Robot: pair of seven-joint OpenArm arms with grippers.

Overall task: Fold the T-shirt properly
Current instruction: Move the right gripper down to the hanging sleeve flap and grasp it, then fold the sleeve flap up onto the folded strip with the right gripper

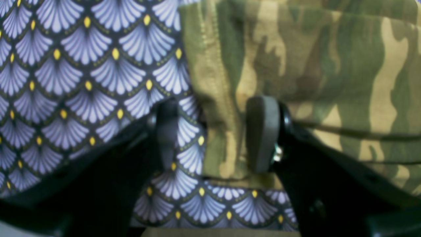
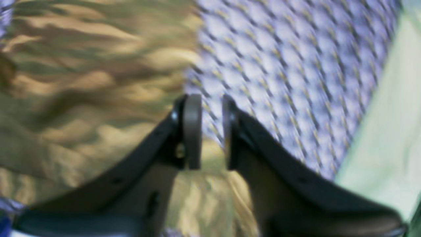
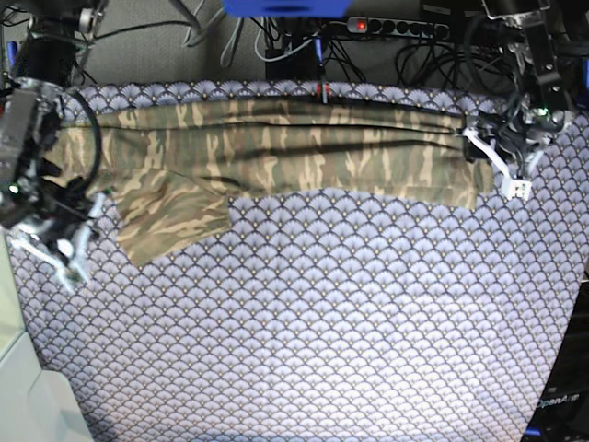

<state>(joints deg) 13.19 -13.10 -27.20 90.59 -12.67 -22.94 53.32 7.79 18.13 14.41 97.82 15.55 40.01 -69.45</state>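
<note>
The camouflage T-shirt (image 3: 276,147) lies as a long folded band across the far side of the table, with one sleeve (image 3: 170,221) sticking out toward the front at the left. My left gripper (image 1: 215,135) is open and low over the shirt's hemmed end (image 1: 223,98); the hem edge lies between its jaws. In the base view it (image 3: 504,170) is at the shirt's right end. My right gripper (image 2: 212,131) has its jaws a narrow gap apart with nothing between them, beside the shirt's edge (image 2: 98,98). In the base view it (image 3: 66,249) is at the left end.
A purple-grey fan-scale cloth (image 3: 322,313) covers the table under the shirt. A pale green surface (image 2: 381,131) borders the cloth beside my right gripper. Cables and a power strip (image 3: 396,28) lie behind the table's far edge.
</note>
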